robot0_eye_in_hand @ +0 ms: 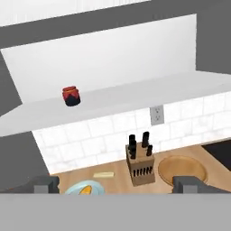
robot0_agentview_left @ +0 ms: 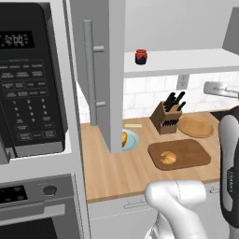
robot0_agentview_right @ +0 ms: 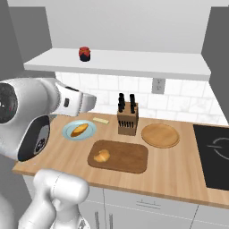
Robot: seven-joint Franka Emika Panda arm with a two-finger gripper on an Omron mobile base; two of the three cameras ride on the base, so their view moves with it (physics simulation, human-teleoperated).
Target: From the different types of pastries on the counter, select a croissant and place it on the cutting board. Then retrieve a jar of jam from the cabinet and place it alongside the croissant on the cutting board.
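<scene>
The golden-tan croissant (robot0_agentview_left: 168, 157) (robot0_agentview_right: 102, 155) lies on the left part of the dark brown cutting board (robot0_agentview_left: 191, 154) (robot0_agentview_right: 127, 156) on the counter (robot0_agentview_left: 126, 172) (robot0_agentview_right: 179, 174). The dark red jar of jam (robot0_agentview_left: 141, 56) (robot0_agentview_right: 84, 53) (robot0_eye_in_hand: 71, 96) stands on the white shelf (robot0_agentview_left: 186, 60) (robot0_agentview_right: 134, 62) (robot0_eye_in_hand: 135, 97) of the cabinet, whose grey door (robot0_agentview_left: 105, 70) stands swung open. In the hand view my gripper (robot0_eye_in_hand: 117, 185) is open with nothing between its fingers, well back from the jar, which sits up and to the left. An orange-yellow pastry (robot0_agentview_left: 124, 138) (robot0_agentview_right: 79, 130) rests on a blue plate (robot0_agentview_left: 132, 140) (robot0_agentview_right: 69, 131).
A knife block (robot0_agentview_left: 166, 117) (robot0_agentview_right: 127, 118) (robot0_eye_in_hand: 141, 164) and a round wooden disc (robot0_agentview_left: 195, 126) (robot0_agentview_right: 160, 134) (robot0_eye_in_hand: 182, 169) stand behind the board. A pale yellow stick (robot0_agentview_right: 101, 120) lies by the wall. The black microwave (robot0_agentview_left: 28, 79) is left of the door; a cooktop (robot0_agentview_right: 214, 156) is at right.
</scene>
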